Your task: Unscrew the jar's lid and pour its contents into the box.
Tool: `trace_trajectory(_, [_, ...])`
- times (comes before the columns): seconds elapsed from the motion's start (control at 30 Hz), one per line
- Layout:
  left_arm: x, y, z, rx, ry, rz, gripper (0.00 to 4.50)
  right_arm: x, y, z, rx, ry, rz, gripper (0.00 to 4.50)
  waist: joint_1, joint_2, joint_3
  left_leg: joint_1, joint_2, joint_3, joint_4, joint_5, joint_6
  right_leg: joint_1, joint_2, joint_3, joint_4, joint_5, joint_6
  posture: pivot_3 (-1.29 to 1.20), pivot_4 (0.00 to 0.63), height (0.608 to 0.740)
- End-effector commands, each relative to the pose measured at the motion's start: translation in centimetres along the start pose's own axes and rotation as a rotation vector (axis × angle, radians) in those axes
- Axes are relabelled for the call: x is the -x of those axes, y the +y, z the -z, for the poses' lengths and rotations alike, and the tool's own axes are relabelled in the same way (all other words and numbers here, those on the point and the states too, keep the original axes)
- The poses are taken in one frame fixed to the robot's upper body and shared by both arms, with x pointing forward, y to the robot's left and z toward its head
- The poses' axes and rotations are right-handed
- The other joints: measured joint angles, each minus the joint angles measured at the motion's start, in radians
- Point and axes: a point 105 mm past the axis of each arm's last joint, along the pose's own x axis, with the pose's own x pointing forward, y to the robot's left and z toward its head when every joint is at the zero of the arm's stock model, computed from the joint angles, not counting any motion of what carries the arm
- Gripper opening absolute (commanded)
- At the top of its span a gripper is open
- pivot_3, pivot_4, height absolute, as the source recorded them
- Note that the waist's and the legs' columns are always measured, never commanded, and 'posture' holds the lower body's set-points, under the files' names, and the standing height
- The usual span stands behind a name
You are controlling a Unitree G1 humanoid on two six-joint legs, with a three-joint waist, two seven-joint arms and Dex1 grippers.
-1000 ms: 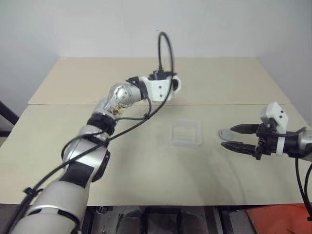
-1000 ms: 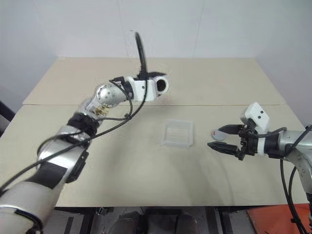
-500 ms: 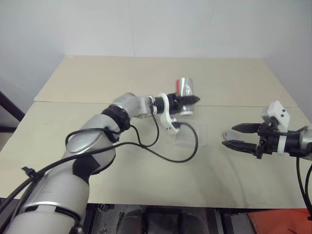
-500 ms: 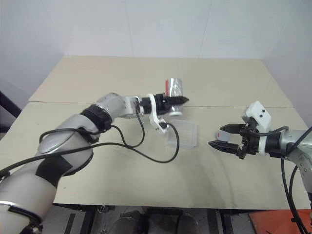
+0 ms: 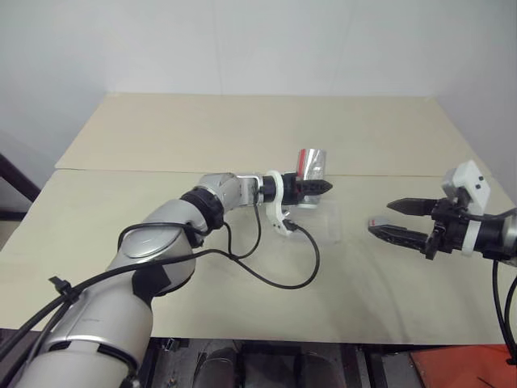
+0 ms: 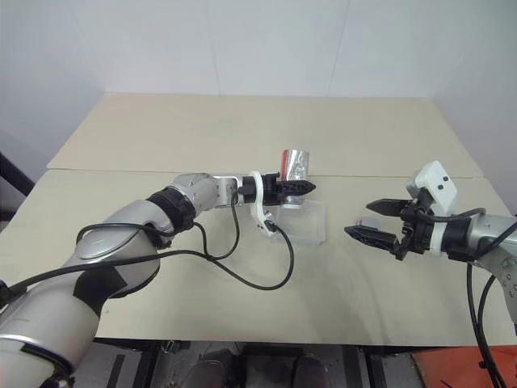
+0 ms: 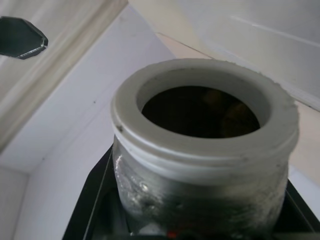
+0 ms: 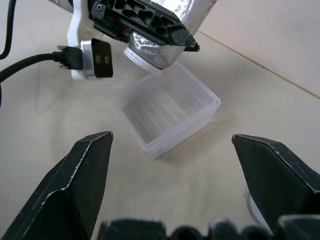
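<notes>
From the head camera I see my left gripper (image 5: 321,185) clamped tight on the small silver cylindrical jar with the red stripe. The jar is inverted and tilted, its base up and its mouth down, hanging over the far left edge of the shallow clear plastic box with rounded corners (image 6: 311,224). The box sits on the pale wooden table (image 5: 242,129), between my two arms.

Left wrist view: I look straight into the jar's (image 7: 202,150) white threaded mouth, which is uncapped. The inside is dark; brownish shapes show there, but I cannot tell whether they are the contents.

Right wrist view: the jar's rim (image 8: 145,55) is just above the box's (image 8: 172,107) far corner, not touching as far as I can tell. The box's ribbed floor looks bare.

My right gripper (image 5: 400,220) is released, fingers (image 8: 82,175) spread wide with nothing between them, hovering off to the right of the box. A small silver-grey round lid with a red mark (image 5: 376,223) lies on the table just beside its lower finger.
</notes>
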Motion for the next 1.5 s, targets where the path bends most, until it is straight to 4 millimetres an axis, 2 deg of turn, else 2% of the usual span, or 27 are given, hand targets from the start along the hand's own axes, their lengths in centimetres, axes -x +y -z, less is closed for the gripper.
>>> trace_trajectory(0.03, [0.2, 1.0, 2.2, 0.203, 0.126, -0.048, 2.05, 0.3, 0.2, -1.0, 0.025, -0.033, 0.002, 4.45, -0.001, 0.000, 0.000, 0.000, 0.001, 0.000, 0.000, 0.000, 0.000, 0.000, 0.000, 0.000, 0.000, 0.000, 0.000, 0.00, 0.150, 0.740])
trace_trajectory(0.2, [3.0, 0.2, 7.7, 0.733, 0.457, -0.095, 2.05, 0.2, 0.1, -1.1, 0.026, -0.041, 0.003, 4.45, -0.007, 0.000, 0.000, 0.001, 0.001, 0.001, 0.001, 0.000, 0.000, 0.000, 0.000, 0.000, 0.002, 0.000, 0.000, 0.00, 0.150, 0.740])
trace_trajectory(0.27, [4.3, -0.9, 9.7, 1.085, 0.603, -0.125, 2.05, 0.1, 0.0, -1.2, 0.025, -0.044, 0.003, 4.45, -0.011, 0.000, 0.000, 0.001, 0.001, 0.001, 0.001, 0.000, 0.000, -0.001, 0.000, 0.001, 0.003, 0.000, 0.000, 0.00, 0.150, 0.740])
trace_trajectory(0.33, [5.4, -2.0, 10.7, 1.389, 0.688, -0.174, 2.05, 0.0, 0.0, -1.2, 0.022, -0.046, 0.001, 4.45, -0.014, 0.001, 0.000, 0.001, 0.001, 0.001, 0.003, 0.000, 0.000, 0.000, 0.000, 0.000, 0.004, 0.000, 0.000, 0.00, 0.150, 0.740])
trace_trajectory(0.43, [6.2, -3.3, 11.3, 1.682, 0.771, -0.203, 2.05, 0.0, 0.0, -1.2, 0.020, -0.048, 0.000, 4.45, -0.018, 0.001, 0.000, 0.001, 0.000, 0.001, 0.004, 0.000, 0.000, 0.000, 0.000, -0.001, 0.004, 0.000, 0.000, 0.00, 0.150, 0.740])
trace_trajectory(0.47, [6.5, -3.6, 11.2, 1.722, 0.777, -0.187, 2.05, 0.0, 0.0, -1.2, 0.018, -0.049, -0.001, 4.45, -0.020, 0.001, 0.000, 0.001, 0.000, 0.001, 0.004, 0.000, 0.000, 0.001, 0.000, -0.001, 0.004, 0.000, 0.000, 0.00, 0.150, 0.740])
trace_trajectory(0.6, [7.2, -4.3, 10.9, 2.039, 0.804, -0.303, 2.05, -0.1, 0.1, -1.2, 0.008, -0.054, -0.007, 4.45, -0.027, 0.001, 0.000, 0.001, 0.000, 0.000, 0.004, 0.000, 0.000, 0.001, 0.000, -0.001, 0.004, 0.000, 0.000, 0.00, 0.150, 0.740])
trace_trajectory(0.83, [8.5, -5.9, 9.7, 2.280, 0.855, -0.357, 2.05, -0.3, 0.2, -1.3, 0.005, -0.061, -0.013, 4.45, -0.030, 0.001, 0.000, 0.002, 0.000, 0.000, 0.005, 0.000, 0.000, 0.001, 0.000, 0.000, 0.005, 0.000, 0.000, 0.00, 0.150, 0.740])
trace_trajectory(0.87, [8.6, -5.9, 9.6, 2.273, 0.858, -0.346, 2.05, -0.3, 0.2, -1.4, 0.006, -0.062, -0.013, 4.45, -0.029, 0.001, 0.000, 0.002, 0.000, 0.000, 0.005, 0.000, 0.000, 0.001, 0.000, 0.000, 0.005, 0.000, 0.000, 0.00, 0.150, 0.740])
trace_trajectory(1.0, [8.3, -4.7, 10.1, 1.897, 0.811, -0.243, 2.05, -0.3, 0.1, -1.6, 0.012, -0.067, -0.011, 4.45, -0.029, 0.001, 0.000, 0.002, -0.001, 0.000, 0.004, 0.000, 0.000, 0.001, 0.000, 0.000, 0.005, 0.000, 0.000, 0.00, 0.150, 0.740])
trace_trajectory(1.07, [7.7, -3.0, 11.0, 1.544, 0.774, -0.171, 2.05, -0.3, 0.0, -1.7, 0.021, -0.068, -0.010, 4.45, -0.025, 0.001, 0.000, 0.001, -0.001, 0.000, 0.004, 0.000, 0.000, 0.001, 0.000, 0.000, 0.005, 0.000, 0.000, 0.00, 0.150, 0.740])
trace_trajectory(1.13, [6.9, -1.6, 11.3, 1.339, 0.705, -0.143, 2.05, -0.3, 0.1, -1.8, 0.026, -0.070, -0.013, 4.45, -0.021, 0.001, 0.000, 0.001, -0.002, 0.000, 0.004, 0.000, 0.000, 0.001, -0.001, 0.000, 0.005, 0.000, 0.000, 0.00, 0.150, 0.740])
trace_trajectory(1.2, [5.7, 0.1, 11.0, 1.019, 0.607, -0.079, 2.05, -0.4, 0.1, -1.8, 0.031, -0.069, -0.013, 4.45, -0.013, 0.000, 0.000, 0.001, -0.002, 0.000, 0.004, 0.000, 0.000, 0.001, -0.001, 0.000, 0.005, 0.000, 0.000, 0.00, 0.150, 0.740])
trace_trajectory(1.27, [4.2, 1.3, 10.1, 0.692, 0.500, -0.017, 2.05, -0.4, 0.2, -1.8, 0.037, -0.069, -0.014, 4.45, -0.005, 0.000, 0.000, 0.001, -0.002, 0.000, 0.004, 0.000, 0.000, 0.001, -0.001, 0.001, 0.004, 0.000, 0.000, 0.00, 0.150, 0.740])
trace_trajectory(1.33, [2.9, 1.4, 9.0, 0.475, 0.416, 0.045, 2.05, -0.4, 0.2, -1.8, 0.041, -0.068, -0.015, 4.45, 0.002, 0.000, 0.000, 0.001, -0.003, 0.000, 0.003, 0.000, 0.000, 0.001, -0.001, 0.001, 0.004, 0.000, 0.000, 0.00, 0.150, 0.740])
trace_trajectory(1.5, [-0.3, -0.5, 4.9, 0.057, 0.219, 0.234, 2.05, -0.4, 0.4, -1.7, 0.040, -0.068, -0.012, 4.45, 0.002, 0.000, 0.000, 0.001, -0.003, 0.000, 0.003, 0.000, 0.001, 0.001, -0.001, 0.001, 0.004, 0.000, 0.000, 0.00, 0.150, 0.740])
